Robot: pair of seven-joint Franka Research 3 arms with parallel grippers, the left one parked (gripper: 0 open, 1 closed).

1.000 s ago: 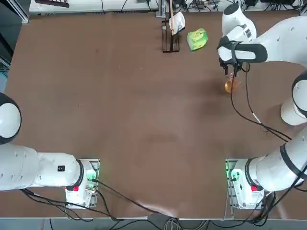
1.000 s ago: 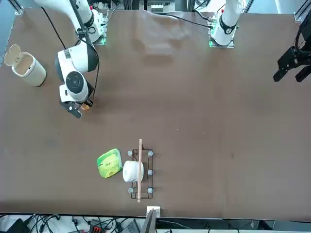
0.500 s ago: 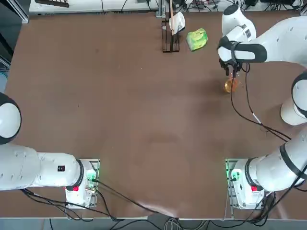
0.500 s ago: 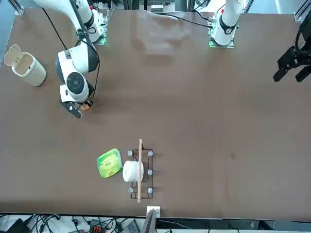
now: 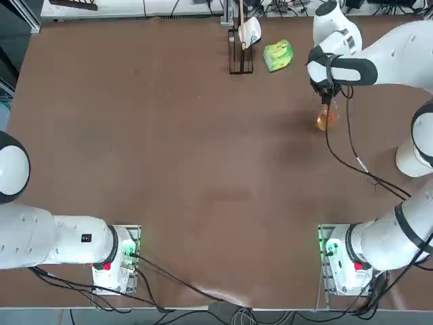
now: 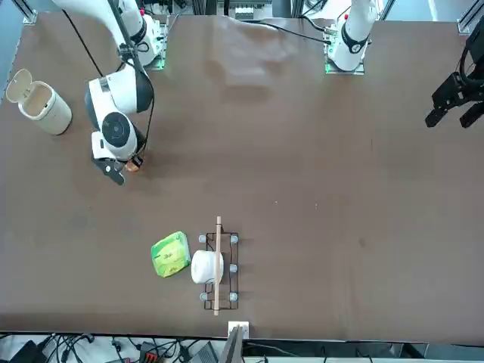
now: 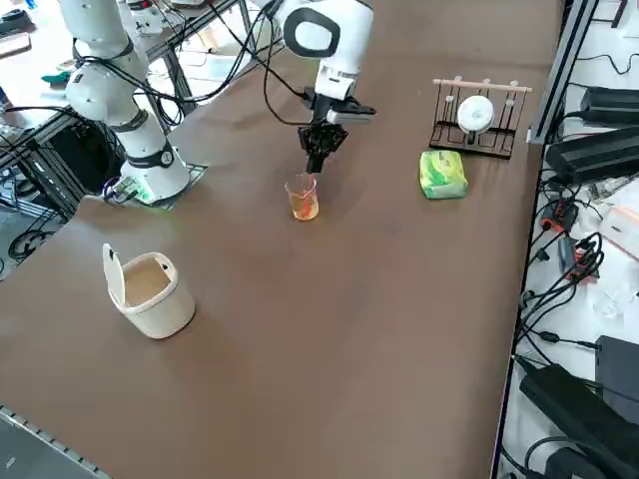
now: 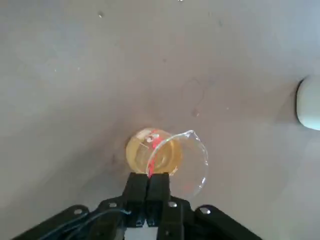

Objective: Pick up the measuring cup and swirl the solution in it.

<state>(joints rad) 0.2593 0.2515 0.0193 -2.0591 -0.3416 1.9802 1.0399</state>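
Right wrist view: right gripper (image 8: 152, 181) pinches the clear glass measuring cup (image 8: 167, 160) rim; amber solution (image 8: 150, 152) inside.

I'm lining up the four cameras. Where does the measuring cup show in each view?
Top view: measuring cup at right, just below the right gripper.
Front view: upper left, an orange spot under the arm's wrist.
Right side view: centre-left, below the gripper.
Right wrist view: centre, rim pinched by the fingers.
Shared landmark: the white lidded canister.
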